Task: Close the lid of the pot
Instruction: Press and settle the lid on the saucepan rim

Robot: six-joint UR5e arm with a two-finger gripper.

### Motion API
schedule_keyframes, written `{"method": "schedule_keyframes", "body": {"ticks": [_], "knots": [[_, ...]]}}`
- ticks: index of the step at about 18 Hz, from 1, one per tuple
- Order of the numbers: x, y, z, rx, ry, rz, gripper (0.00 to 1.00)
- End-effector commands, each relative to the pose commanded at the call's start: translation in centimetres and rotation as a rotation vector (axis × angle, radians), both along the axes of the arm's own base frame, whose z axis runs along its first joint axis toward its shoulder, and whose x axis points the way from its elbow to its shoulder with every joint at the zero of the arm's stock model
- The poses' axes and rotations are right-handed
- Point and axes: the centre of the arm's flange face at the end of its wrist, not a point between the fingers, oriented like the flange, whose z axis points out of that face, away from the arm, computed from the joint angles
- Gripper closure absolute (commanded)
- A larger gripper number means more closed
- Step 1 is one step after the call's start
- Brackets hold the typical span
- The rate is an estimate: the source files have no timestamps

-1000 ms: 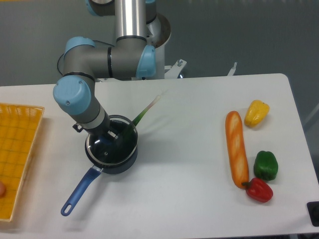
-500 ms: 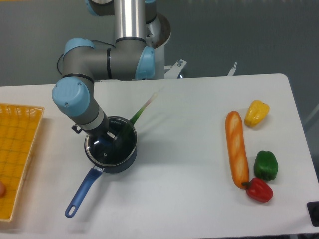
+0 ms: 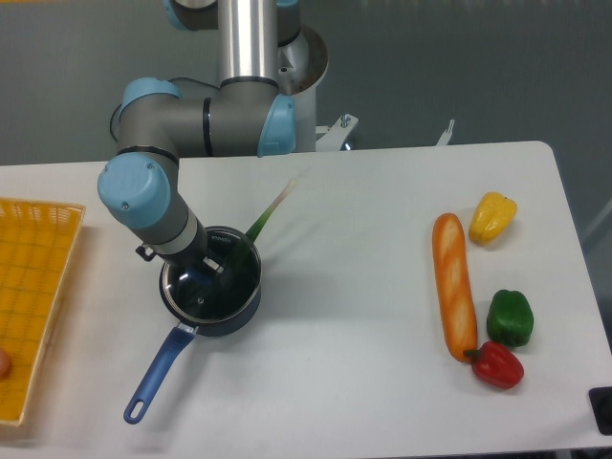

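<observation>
Pot (image 3: 212, 308) sits on the white counter (image 3: 344, 382), left of centre, its long blue handle (image 3: 158, 368) running down-left with the hole end nearest the camera. Glass lid (image 3: 212, 282) lies over the pot mouth, metal rim roughly matching the pot's rim; whether it sits fully flat cannot be told. A green leek-like stalk (image 3: 273, 210) sticks out from the pot's upper right edge, slanting up-right, pale at the tip, apparently caught between lid and rim. Arm comes down from upper left, wrist right over the pot; claw (image 3: 208, 265) is at the lid's upper part, mostly hidden by the wrist, so released or clenched cannot be told, and the knob isn't clearly visible. Far left: yellow mesh basket (image 3: 33, 287), partly cut by the frame edge. Right side, well apart from the pot: long orange baguette-like loaf (image 3: 454, 285) lying vertical, yellow pepper (image 3: 492, 217) up-right of it, green pepper (image 3: 510, 317) just right of its lower end, red pepper (image 3: 497, 364) touching the loaf's bottom tip.
</observation>
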Motion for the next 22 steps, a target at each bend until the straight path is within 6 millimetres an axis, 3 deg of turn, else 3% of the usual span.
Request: {"method": "schedule_keyframes", "body": {"ticks": [14,19,22], "knots": [[0.0,0.0,0.2,0.002,0.003,-0.002,0.02],[0.0,-0.1,1.1,0.016,0.008,-0.001,0.00],[-0.6,-0.7,3.1,0.048,0.019,0.002,0.00]]}}
